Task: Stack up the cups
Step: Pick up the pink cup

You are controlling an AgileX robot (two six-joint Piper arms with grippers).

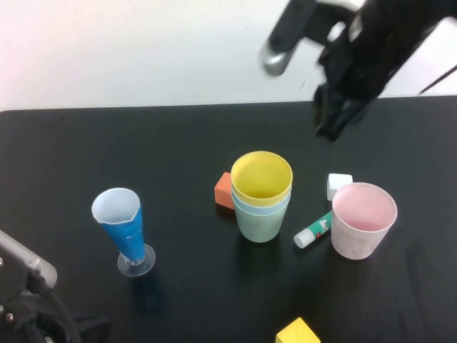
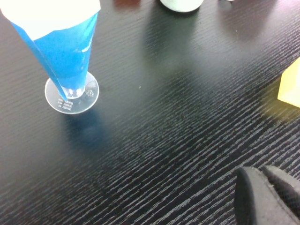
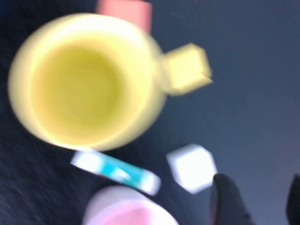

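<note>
A yellow cup [image 1: 262, 176] sits nested in a light blue cup [image 1: 261, 208], which sits in a sage green cup [image 1: 260, 227], forming one upright stack at the table's middle. From above, the yellow cup [image 3: 86, 79] shows its hollow inside. The pink cup [image 1: 363, 219] stands alone, upright, to the right of the stack; its rim [image 3: 124, 208] shows in the right wrist view. My right gripper [image 1: 333, 127] hangs high above the table behind the pink cup, open [image 3: 260, 201] with nothing between its fingers. My left gripper [image 2: 262, 177] is shut and empty, low over the table's near left.
A blue-and-white cone cup [image 1: 121, 225] on a clear base stands at the left. An orange block [image 1: 224, 191] touches the stack's left side. A white block [image 1: 338, 184] and a glue stick [image 1: 314, 230] lie beside the pink cup. A yellow block [image 1: 298, 332] sits at the front edge.
</note>
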